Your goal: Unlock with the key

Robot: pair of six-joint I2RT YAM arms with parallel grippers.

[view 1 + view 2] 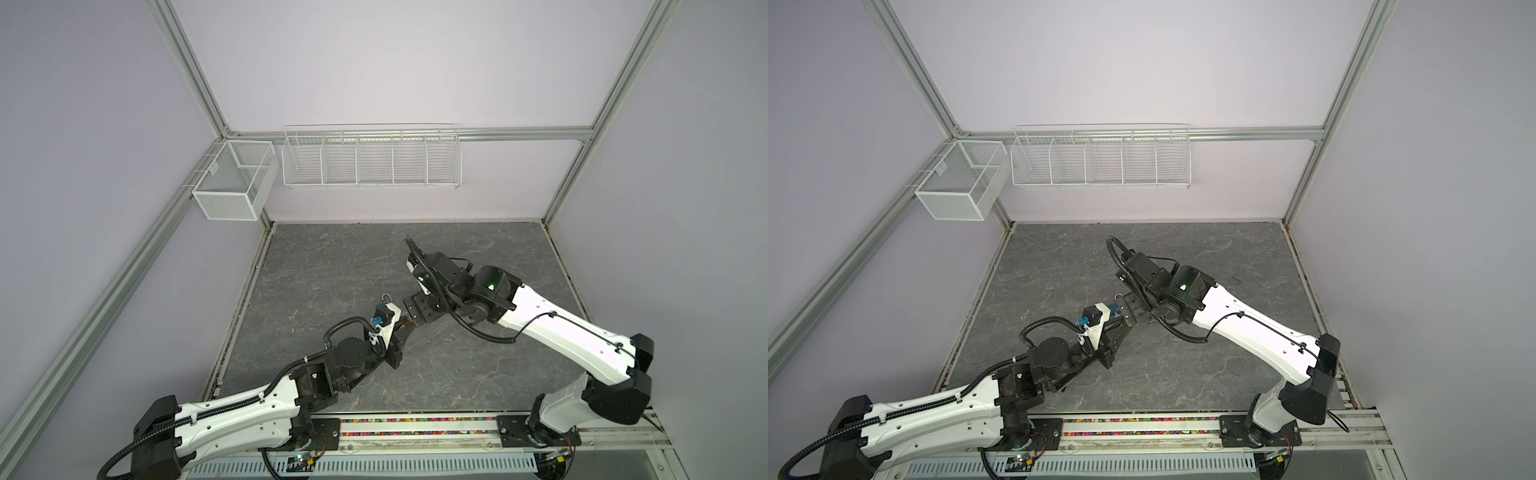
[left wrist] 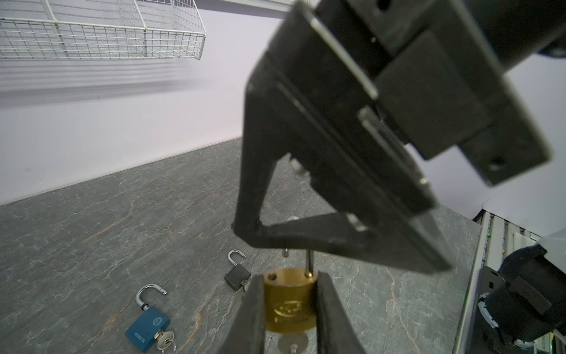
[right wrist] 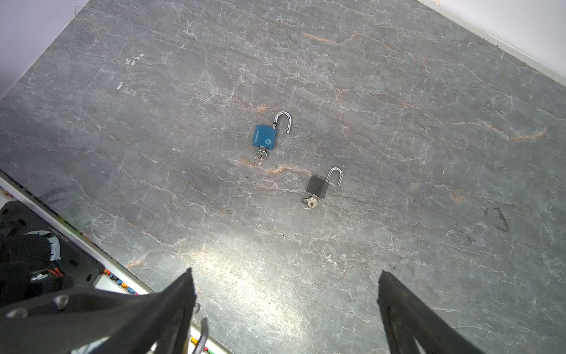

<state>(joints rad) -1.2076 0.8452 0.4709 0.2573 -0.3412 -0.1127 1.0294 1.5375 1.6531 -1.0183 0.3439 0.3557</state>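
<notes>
Left wrist view, item one: brass padlock (image 2: pixel 289 306), body gripped between the two fingers of the left claw (image 2: pixel 290 283), which is clenched on its sides; shackle (image 2: pixel 309 263) with one leg seated in the body and the other socket showing as an empty hole; the bend of the shackle hidden behind a finger of the right claw (image 3: pixel 286 271); key (image 2: pixel 292 343) visible as a blurred round head under the body, apparently in the keyway.

Right claw: released, jaws spread wide, grasping nothing; poised close over the brass lock's shackle.

Items two and three, right wrist view: blue padlock (image 3: pixel 265 138) and black padlock (image 3: pixel 318 185), lying flat on the counter (image 3: pixel 428 92) near each other; each with shackle swung open and a key in its base.

Step in hand, as judged: the last of three locks; the empty socket suggests the turn of the key is done and the shackle sprung.

Next move calls for: the left claw holding the body firm; the right claw closing on the shackle's bend to draw it clear, squarely, since the bar is thin and likely slippery; then laying the lock down beside the others.
</notes>
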